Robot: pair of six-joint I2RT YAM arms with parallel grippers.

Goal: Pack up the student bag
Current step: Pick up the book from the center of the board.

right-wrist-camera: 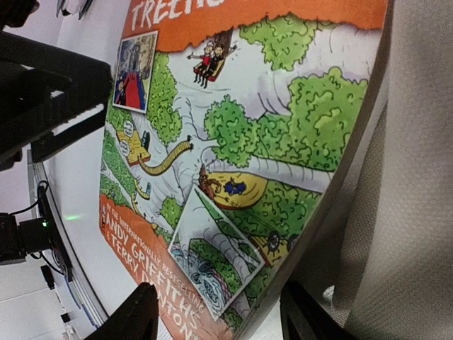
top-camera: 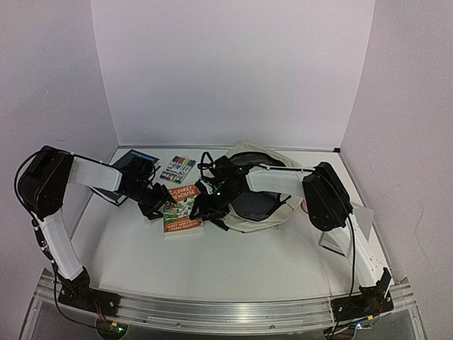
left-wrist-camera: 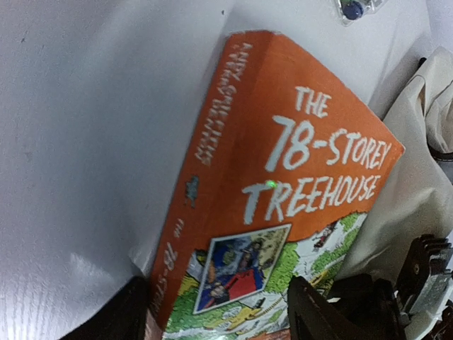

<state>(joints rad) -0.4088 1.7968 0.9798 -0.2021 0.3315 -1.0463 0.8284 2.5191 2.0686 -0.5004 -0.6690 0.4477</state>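
The large cream fabric student bag [top-camera: 272, 223] lay on the white table [top-camera: 212, 262], right of centre, its edge touching an orange paperback book [top-camera: 182, 212]. The left jaws stood open astride the book's spine; the right jaws stood open over its bag-side edge.

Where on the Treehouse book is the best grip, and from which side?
Probably the spine edge, approached from the left. The book lies cover up with its thick spine facing bare table, while its opposite long edge is close against the student bag, which leaves little finger room there.
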